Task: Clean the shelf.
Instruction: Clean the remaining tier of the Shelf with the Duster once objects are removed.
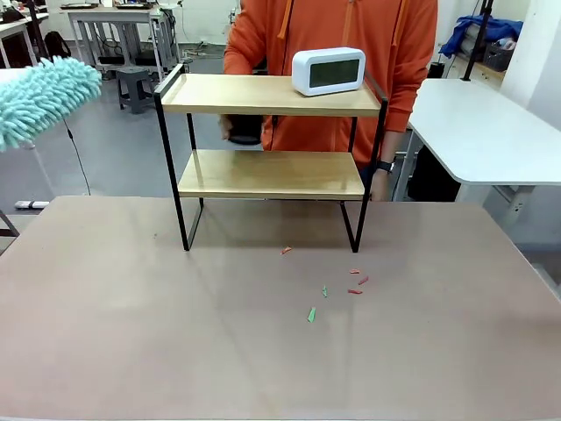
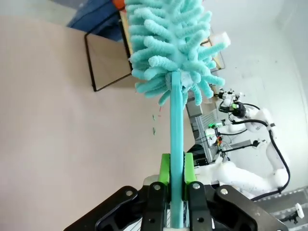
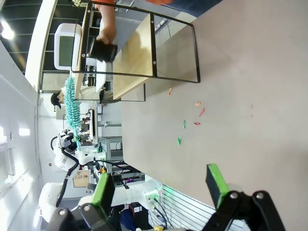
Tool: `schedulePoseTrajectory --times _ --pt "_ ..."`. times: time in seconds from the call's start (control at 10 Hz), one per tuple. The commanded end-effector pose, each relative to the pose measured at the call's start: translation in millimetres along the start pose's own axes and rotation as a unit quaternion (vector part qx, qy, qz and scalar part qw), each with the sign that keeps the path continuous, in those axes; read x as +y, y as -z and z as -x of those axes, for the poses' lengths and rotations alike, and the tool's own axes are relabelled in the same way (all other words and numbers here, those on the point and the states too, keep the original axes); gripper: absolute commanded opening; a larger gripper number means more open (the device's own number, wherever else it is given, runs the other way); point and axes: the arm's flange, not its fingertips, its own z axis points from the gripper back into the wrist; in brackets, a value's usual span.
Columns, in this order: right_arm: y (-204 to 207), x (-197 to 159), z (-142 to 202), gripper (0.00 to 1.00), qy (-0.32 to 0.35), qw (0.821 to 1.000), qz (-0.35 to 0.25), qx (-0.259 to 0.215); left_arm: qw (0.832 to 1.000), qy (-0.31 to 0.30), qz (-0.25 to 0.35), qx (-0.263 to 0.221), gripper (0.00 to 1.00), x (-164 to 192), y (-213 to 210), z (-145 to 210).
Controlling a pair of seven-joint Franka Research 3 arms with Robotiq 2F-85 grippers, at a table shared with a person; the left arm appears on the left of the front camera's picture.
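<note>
Shelf [image 1: 272,174]: 2 wood boards, blk frame, long axis left-right, beyond left end effector [image 2: 176,168] gripping duster [image 2: 171,43]; right end effector [image 3: 160,184] wide.

A white digital clock [image 1: 328,71] with a dark display is seen at 12 o'clock in the front view, raised above the brown table [image 1: 131,333]. Behind it, a person in an orange hoodie [image 1: 412,53] is positioned at the far side, and a dark wristwatch [image 1: 384,166] is worn near 2 o'clock. Paper scraps are scattered on the table: a cluster of red scraps [image 1: 354,291] toward 5 o'clock, one lone red scrap [image 1: 286,251] just below centre, and green scraps [image 1: 311,314] near 6 o'clock. A white table [image 1: 482,132] is placed at 2 o'clock, with a blue cloth [image 1: 478,31] heaped beyond it. A grey stool [image 1: 133,88] is set at 10 o'clock.
</note>
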Motion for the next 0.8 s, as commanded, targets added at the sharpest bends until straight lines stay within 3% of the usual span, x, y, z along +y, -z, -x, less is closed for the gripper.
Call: schedulePoseTrajectory --times 0.0,0.7 --pt "1.5 1.1 -2.2 1.00 -0.013 1.000 -0.011 -0.007 1.000 0.025 0.013 0.001 0.12 -4.2 -10.2 3.6" --pt "1.5 1.1 -2.2 1.00 -0.013 1.000 -0.011 -0.007 1.000 0.025 0.013 0.001 0.12 -4.2 -10.2 3.6"
